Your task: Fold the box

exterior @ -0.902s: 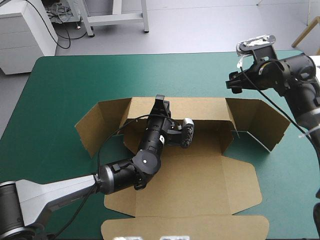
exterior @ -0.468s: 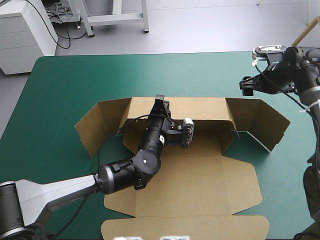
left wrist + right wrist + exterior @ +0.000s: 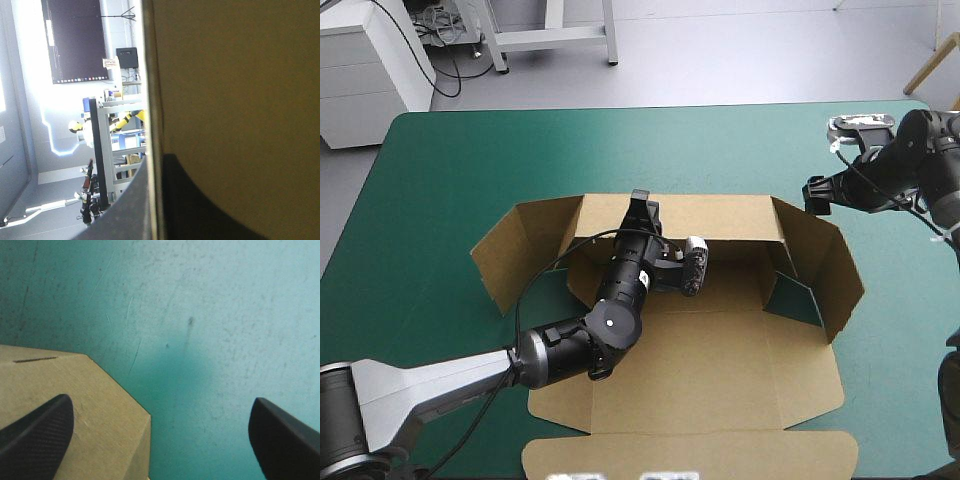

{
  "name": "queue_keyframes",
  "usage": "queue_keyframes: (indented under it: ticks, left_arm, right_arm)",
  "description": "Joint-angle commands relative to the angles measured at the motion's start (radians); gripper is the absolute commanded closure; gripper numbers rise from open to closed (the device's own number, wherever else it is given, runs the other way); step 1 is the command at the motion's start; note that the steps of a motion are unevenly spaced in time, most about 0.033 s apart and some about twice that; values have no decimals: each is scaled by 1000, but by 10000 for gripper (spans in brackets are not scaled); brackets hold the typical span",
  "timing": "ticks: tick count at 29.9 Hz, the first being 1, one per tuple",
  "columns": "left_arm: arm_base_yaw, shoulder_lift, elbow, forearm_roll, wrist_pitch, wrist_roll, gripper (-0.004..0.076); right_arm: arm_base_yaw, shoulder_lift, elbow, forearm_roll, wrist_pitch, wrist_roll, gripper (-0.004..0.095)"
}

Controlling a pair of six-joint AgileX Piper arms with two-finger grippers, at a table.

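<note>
The high view gives you the whole layout. The box (image 3: 720,350) lies at the middle of the frame on the teal-green cover (image 3: 470,160), with its lid flat toward the lower edge and its far wall raised. The side flap at centre right stands up and angles outward. The left gripper (image 3: 640,208) sits on the rim of that far wall, just left of centre, but from above you cannot read its grip. The left wrist view settles it: the wall's edge runs straight between the black fingers (image 3: 200,200), one on each side of the board, so that gripper is clenched on the box. The right gripper (image 3: 814,192) hangs in the upper right of the high view, near the standing flap's far corner, and you cannot tell from there whether it touches. Only the right wrist view shows its jaws. They are spread wide and hold nothing, with bare cover between them and a cut corner of the brown board passing beneath one finger (image 3: 37,432).
</note>
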Motion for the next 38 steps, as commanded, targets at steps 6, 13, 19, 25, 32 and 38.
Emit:
queue_keyframes:
  ticks: [6,13,19,25,32,38]
  left_arm:
    - [-8,-35,-20,69,38,-8,734]
    - [-8,-35,-20,66,41,-8,734]
    - [-8,-34,-20,64,42,-8,734]
    - [-8,-34,-20,59,42,-8,734]
    - [-8,-34,-20,43,42,-8,734]
    - [-8,-34,-20,43,42,-8,734]
  right_arm:
    - [-6,-122,68,7,-19,-2,35]
    - [-6,-188,160,52,-20,-2,34]
    - [-6,-299,310,77,-90,-10,34]
    - [-6,-438,501,161,-203,-57,34]
    - [35,-518,687,400,-386,-247,34]
    - [184,-520,745,380,-560,-260,34]
